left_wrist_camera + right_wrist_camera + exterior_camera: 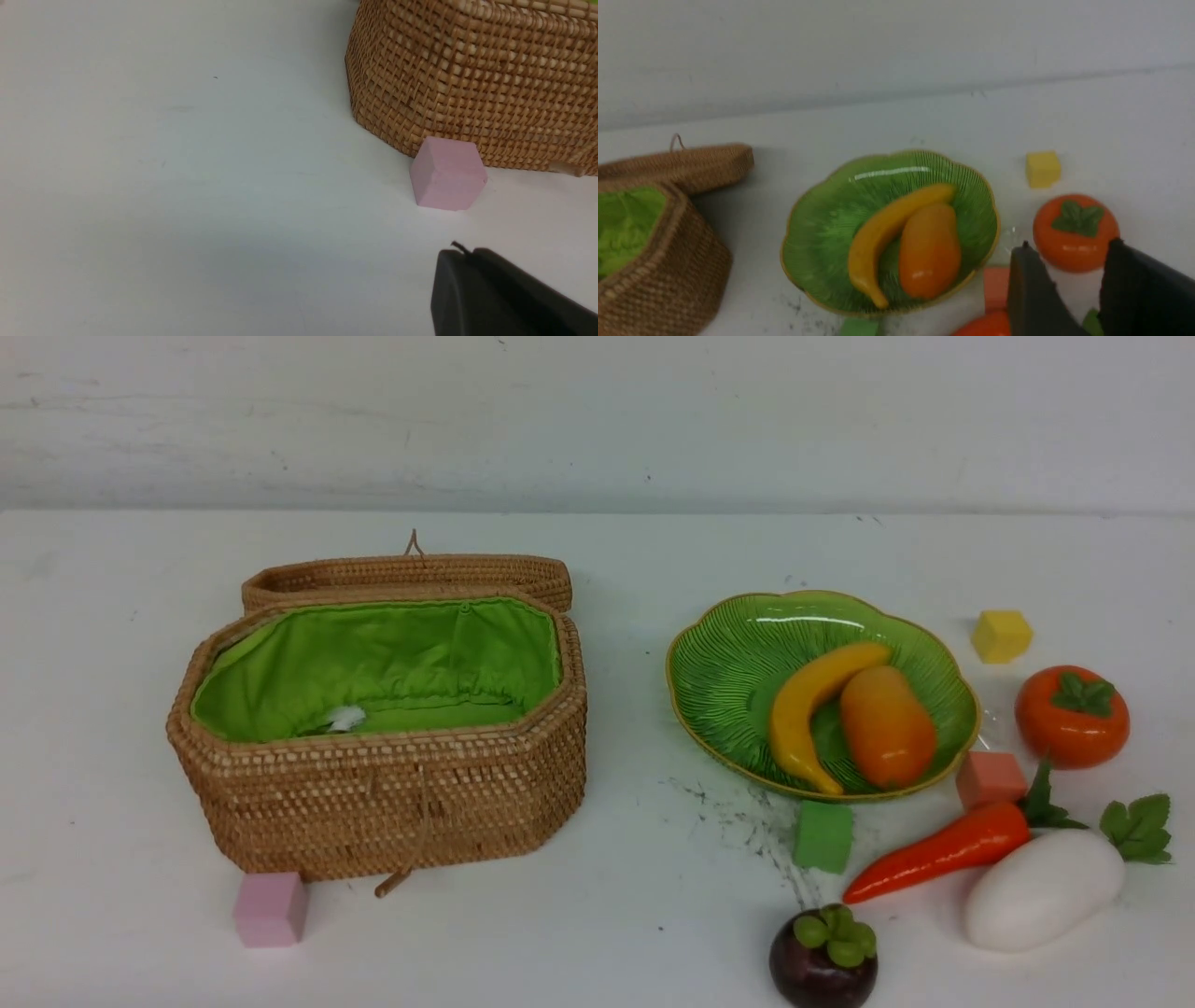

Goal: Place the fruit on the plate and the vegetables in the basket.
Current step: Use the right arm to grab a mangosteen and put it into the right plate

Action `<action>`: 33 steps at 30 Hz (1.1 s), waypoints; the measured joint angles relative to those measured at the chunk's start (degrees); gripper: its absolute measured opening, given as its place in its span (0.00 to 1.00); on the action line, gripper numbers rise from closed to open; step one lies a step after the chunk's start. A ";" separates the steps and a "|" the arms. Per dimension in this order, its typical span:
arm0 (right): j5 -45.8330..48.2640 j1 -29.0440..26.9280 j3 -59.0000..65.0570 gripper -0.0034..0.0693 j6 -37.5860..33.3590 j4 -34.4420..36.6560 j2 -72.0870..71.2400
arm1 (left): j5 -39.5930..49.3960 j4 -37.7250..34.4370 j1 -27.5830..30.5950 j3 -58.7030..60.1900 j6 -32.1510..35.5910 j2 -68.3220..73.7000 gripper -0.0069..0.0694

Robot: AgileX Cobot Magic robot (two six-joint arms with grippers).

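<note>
Pink cube [270, 908], green cube [823, 836], salmon cube [991, 780], yellow cube [1001, 636] — on table [635, 915].

My grippers, left low, right higher up.
Left gripper [455, 252] closed near the basket [467, 70]; right gripper [1069, 249] parted, well apart from it.

Nothing legible - no txt, labels, brands or nos. in any view. Basket [392, 803], plate [728, 663] & pink cube [270, 908] show plain surfaces, no print.
</note>
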 joint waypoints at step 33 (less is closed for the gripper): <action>27.69 12.25 -14.24 0.94 -6.83 7.08 31.10 | 0.00 0.07 0.00 0.00 0.00 0.00 0.12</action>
